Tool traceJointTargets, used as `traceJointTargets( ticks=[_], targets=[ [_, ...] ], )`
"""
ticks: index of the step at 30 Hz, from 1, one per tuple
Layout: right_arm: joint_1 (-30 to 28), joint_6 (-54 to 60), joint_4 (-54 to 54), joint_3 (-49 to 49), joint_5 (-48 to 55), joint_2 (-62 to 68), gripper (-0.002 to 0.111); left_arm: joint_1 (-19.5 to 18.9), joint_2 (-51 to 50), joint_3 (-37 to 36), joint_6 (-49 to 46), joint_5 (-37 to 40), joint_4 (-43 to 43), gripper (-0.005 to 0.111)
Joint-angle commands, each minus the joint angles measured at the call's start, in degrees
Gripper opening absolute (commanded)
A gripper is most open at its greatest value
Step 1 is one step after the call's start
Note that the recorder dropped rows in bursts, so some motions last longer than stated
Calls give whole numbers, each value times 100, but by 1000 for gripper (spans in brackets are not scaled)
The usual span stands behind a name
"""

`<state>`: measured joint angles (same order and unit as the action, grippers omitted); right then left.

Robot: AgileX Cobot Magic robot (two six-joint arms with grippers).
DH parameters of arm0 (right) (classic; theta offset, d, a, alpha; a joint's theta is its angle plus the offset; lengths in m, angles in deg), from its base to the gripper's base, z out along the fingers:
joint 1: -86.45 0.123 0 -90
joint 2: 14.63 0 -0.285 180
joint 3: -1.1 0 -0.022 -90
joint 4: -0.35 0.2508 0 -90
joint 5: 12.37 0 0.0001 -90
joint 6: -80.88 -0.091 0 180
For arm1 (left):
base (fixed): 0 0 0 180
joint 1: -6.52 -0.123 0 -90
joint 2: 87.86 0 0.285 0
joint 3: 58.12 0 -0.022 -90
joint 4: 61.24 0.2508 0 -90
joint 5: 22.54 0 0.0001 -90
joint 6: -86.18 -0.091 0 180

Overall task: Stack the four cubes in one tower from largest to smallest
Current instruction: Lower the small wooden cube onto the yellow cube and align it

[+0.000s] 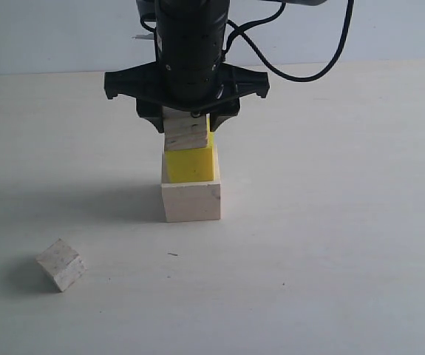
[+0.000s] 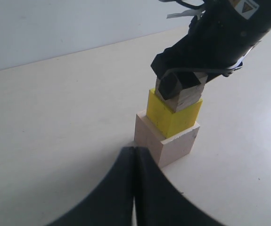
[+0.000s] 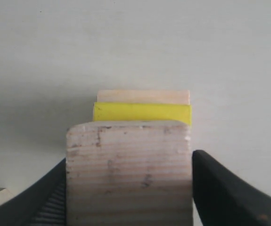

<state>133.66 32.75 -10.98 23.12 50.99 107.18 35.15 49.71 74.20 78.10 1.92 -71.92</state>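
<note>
The tower stands mid-table: a large pale wood cube (image 1: 191, 201) with a yellow cube (image 1: 190, 164) on it. My right gripper (image 1: 188, 126) comes down from above, part open around the layered-grain wood cube (image 1: 188, 134), which is slightly tilted at the yellow cube's top; I cannot tell if they touch. The right wrist view shows the grainy cube (image 3: 128, 174) between the fingers, with the yellow cube (image 3: 142, 112) and the pale cube (image 3: 143, 96) beyond. The smallest whitish cube (image 1: 61, 264) lies alone at the front left. My left gripper (image 2: 134, 150) is shut and empty, well away from the pale cube (image 2: 168, 143).
The pale tabletop (image 1: 330, 244) stretches around the tower, with a light wall behind it. The right arm's black body and cables (image 1: 194, 44) hang over the tower. A small dark speck (image 1: 172, 254) lies on the table in front of the tower.
</note>
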Motion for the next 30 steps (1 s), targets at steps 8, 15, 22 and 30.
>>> traceJointTargets(
  ticks=[8,15,22,30],
  targets=[
    [10,-49,-88,5,13,-20,63,-6,16,-20,13,-58,-66,0],
    [10,-97,-177,5,13,-20,63,-6,16,-20,13,-58,-66,0],
    [10,-97,-127,5,13,-20,63,-6,16,-20,13,-58,-66,0],
    [10,209,35,5,-138,-20,68,-6,16,-20,13,-69,-66,0]
  ],
)
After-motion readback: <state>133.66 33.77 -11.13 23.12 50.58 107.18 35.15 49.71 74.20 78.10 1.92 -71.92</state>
